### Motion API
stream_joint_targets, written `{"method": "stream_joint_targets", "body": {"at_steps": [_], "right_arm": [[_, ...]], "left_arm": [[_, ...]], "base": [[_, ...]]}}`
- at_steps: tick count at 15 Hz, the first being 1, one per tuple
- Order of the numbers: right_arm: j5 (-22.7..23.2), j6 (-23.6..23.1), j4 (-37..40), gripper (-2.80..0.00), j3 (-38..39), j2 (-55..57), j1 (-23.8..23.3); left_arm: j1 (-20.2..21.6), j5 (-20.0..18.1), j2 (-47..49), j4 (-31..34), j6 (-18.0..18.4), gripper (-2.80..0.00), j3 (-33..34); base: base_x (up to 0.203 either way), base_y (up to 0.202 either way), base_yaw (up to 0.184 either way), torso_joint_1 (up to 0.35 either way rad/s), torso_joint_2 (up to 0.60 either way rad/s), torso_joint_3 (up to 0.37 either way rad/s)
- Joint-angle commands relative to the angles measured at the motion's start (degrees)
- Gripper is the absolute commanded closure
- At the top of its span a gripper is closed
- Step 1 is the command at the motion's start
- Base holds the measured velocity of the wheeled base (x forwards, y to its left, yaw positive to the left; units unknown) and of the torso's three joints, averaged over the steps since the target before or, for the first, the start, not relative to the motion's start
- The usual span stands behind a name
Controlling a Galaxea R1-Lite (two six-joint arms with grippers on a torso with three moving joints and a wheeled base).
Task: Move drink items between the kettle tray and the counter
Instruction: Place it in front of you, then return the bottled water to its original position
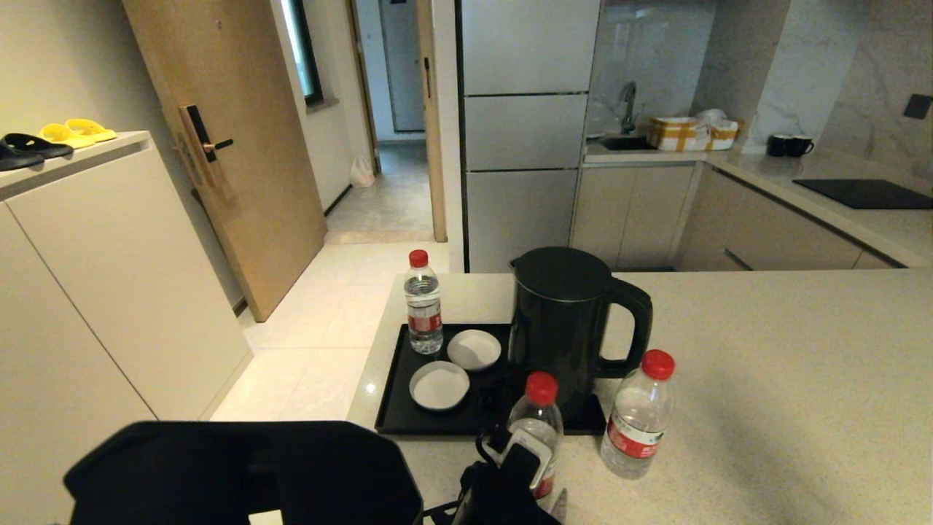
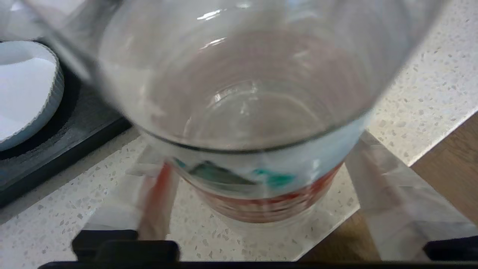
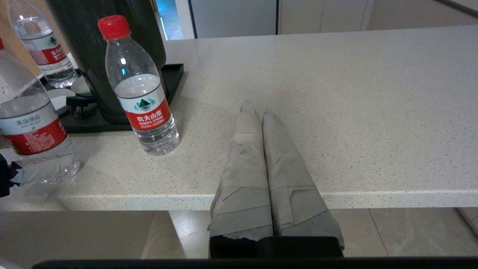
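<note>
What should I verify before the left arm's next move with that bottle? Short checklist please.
1. Left gripper around the near bottle: ok; fingers straddle it, but contact cannot tell.
2. Near bottle upright on the counter, off the tray: ok.
3. Bare tray floor free for it: cannot tell; two white dishes and the kettle crowd it.
4. Second counter bottle clear of the left gripper: ok, apart.
5. Right gripper out of the way, shut at the counter edge: ok.
</note>
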Motion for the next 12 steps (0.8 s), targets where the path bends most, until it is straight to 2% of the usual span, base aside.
{"method": "stream_joint_targets", "body": {"at_steps": [1,5,8,10,12], "right_arm": [[0.0,0.0,0.0,0.00,0.1,0.1,0.0],[0.0,0.0,0.0,0.00,0.1,0.1,0.0],[0.0,0.0,0.0,0.00,0.1,0.1,0.0],[0.0,0.0,0.0,0.00,0.1,0.1,0.0],[0.0,0.0,0.0,0.00,0.1,0.1,0.0]], "left_arm": [[0.1,0.2,-0.4,-0.8,-0.1,-2.80,0.5],[0.1,0.2,-1.3,-1.8,-0.1,-2.80,2.2],[0.5,0.5,-3.5,-5.9,0.0,-2.80,10.1],[1.0,0.6,-4.0,-8.3,0.0,-2.80,12.3],[3.3,0.5,-4.6,-14.3,0.2,-2.80,18.8]], "base": [[0.000,0.000,0.000,0.000,0.00,0.000],[0.000,0.000,0.000,0.000,0.00,0.000],[0.000,0.000,0.000,0.000,0.00,0.000],[0.000,0.000,0.000,0.000,0.00,0.000],[0.000,0.000,0.000,0.000,0.00,0.000]]}}
